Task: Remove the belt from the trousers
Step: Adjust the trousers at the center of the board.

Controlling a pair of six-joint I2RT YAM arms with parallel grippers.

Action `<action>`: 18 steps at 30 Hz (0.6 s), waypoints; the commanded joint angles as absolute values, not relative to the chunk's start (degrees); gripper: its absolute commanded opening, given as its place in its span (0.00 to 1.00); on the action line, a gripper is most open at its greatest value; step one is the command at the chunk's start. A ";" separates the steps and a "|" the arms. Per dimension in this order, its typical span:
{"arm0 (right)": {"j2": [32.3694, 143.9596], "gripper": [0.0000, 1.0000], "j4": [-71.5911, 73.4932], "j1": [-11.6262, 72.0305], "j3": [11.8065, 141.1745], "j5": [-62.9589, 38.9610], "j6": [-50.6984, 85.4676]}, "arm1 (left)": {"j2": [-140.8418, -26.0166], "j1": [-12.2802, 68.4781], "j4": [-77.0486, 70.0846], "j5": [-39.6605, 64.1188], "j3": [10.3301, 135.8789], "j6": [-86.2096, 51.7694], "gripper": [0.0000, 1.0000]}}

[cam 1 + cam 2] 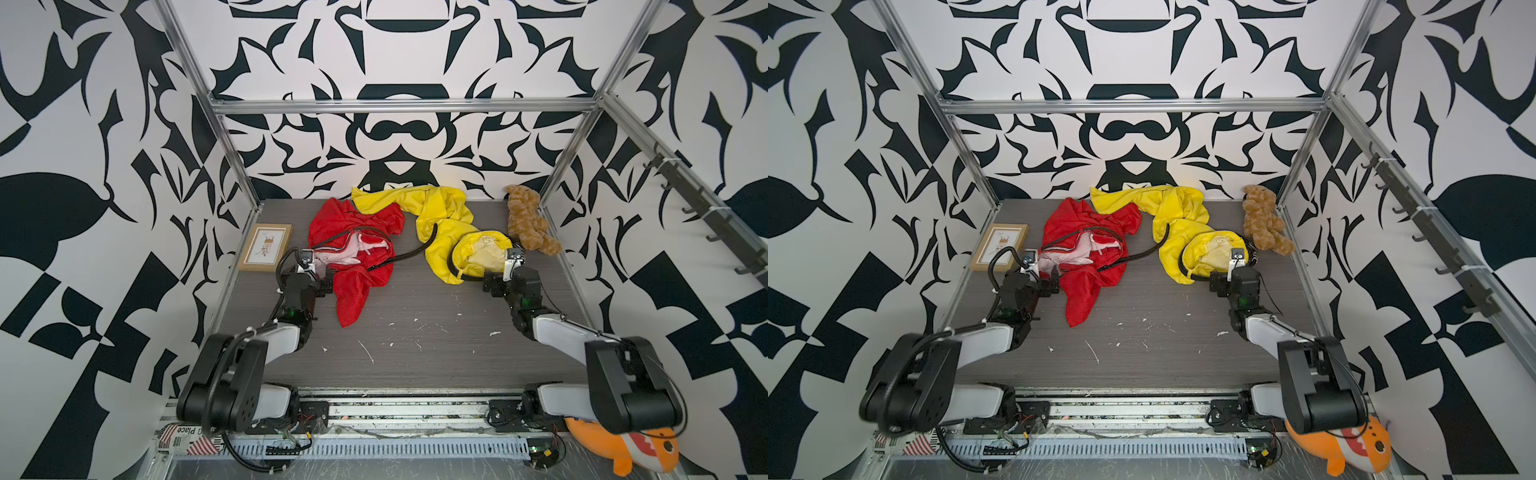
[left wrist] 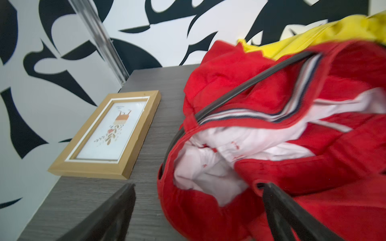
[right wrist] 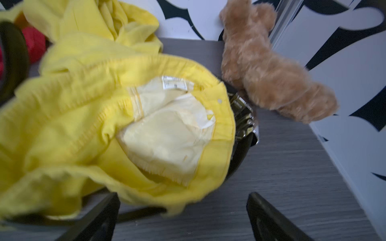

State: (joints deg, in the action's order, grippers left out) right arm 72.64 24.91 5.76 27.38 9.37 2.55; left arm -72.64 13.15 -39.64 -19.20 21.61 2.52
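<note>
the right gripper [image 3: 182, 196] stands with its jaws wide apart and holds nothing, just in front of the open waist of the yellow trousers [image 1: 446, 224]. this pair lies toward the far right corner of the bench [image 1: 415, 357]. a black belt [image 3: 243, 152] goes around this waist. its metal buckle [image 3: 243, 116] sits on the side of the waist that faces the teddy bear [image 1: 528, 220], so toward the right edge.

the left gripper [image 2: 198, 185] is also wide apart and empty, at the waist of the red trousers [image 1: 357, 291] on the far left part. there a black strap [image 2: 250, 83] follows the striped rim, and a loose tail [image 1: 411, 252] runs toward the middle of the bench, pointing to the yellow pair.

the right arm is probably the nearer one for the buckle, and the left arm for the red waist. whether it is one belt or two cannot be told.
</note>
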 commanded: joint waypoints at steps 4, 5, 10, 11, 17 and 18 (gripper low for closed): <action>68.18 0.99 2.21 12.83 38.97 10.14 6.58 | -56.74 15.57 -1.86 -15.79 33.98 -9.18 0.99; 69.16 0.99 0.68 14.56 40.75 10.17 6.96 | -56.35 16.16 1.51 -13.91 35.19 -11.39 0.99; 79.88 0.99 -4.18 25.65 53.89 8.00 7.91 | -61.66 22.08 12.72 -5.19 39.17 -22.25 0.99; 82.68 0.99 -4.96 27.66 56.77 7.47 7.91 | -62.93 23.55 13.04 -4.74 39.43 -23.62 0.99; 104.12 0.99 -13.43 36.88 82.76 5.29 4.69 | -72.10 28.12 12.74 -4.68 40.88 -31.02 0.99; 107.85 0.99 -15.29 37.47 87.21 4.96 3.99 | -74.49 28.12 12.37 -4.02 40.81 -31.86 0.99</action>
